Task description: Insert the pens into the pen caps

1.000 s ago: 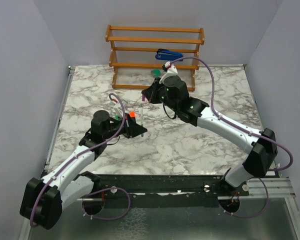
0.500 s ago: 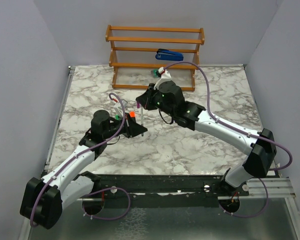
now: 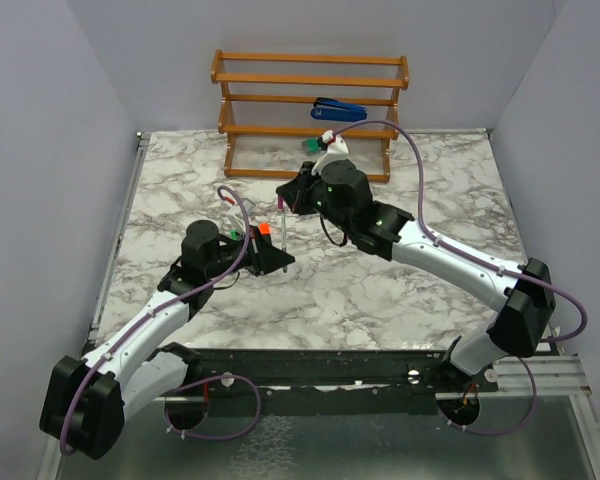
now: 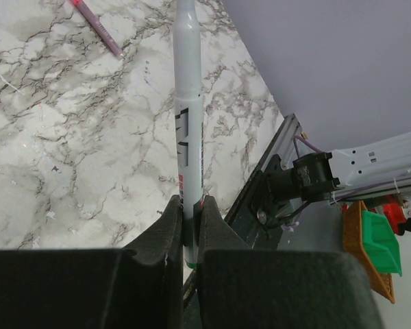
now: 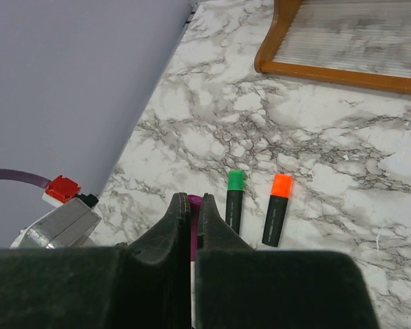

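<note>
The right fingers, pinching the magenta cap, are over mid-bench at the tip of the grey pen. The left fingers clamp this pen upright. Capping looks imminent.

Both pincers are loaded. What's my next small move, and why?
Probably ease the right pincer, shut on the purple cap, onto the free end of the grey pen: the left pincer clamps that pen, and the top view shows the cap at its tip.
</note>
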You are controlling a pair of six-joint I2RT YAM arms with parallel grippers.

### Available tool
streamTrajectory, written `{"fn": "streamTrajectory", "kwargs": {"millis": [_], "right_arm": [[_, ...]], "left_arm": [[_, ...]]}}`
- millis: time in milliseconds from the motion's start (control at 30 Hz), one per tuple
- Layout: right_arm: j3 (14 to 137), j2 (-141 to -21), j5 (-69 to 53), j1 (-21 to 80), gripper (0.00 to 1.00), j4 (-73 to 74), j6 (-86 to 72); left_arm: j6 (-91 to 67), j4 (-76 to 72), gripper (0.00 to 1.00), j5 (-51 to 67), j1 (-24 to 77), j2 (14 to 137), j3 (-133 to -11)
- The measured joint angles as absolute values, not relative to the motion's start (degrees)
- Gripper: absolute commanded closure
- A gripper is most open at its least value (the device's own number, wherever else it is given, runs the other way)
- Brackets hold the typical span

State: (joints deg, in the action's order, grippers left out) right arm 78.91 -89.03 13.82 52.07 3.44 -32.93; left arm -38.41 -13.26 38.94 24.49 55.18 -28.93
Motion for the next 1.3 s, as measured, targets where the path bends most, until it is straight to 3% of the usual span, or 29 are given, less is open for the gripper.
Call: {"fn": "streamTrajectory", "kwargs": {"millis": [1300], "right_arm": [[77.8, -88.9, 13.3, 52.1, 1.0, 3.0, -31.5]], "left_arm": [[-36.1, -10.5, 1.0, 38.4, 24.5, 53.5, -29.6]]}}
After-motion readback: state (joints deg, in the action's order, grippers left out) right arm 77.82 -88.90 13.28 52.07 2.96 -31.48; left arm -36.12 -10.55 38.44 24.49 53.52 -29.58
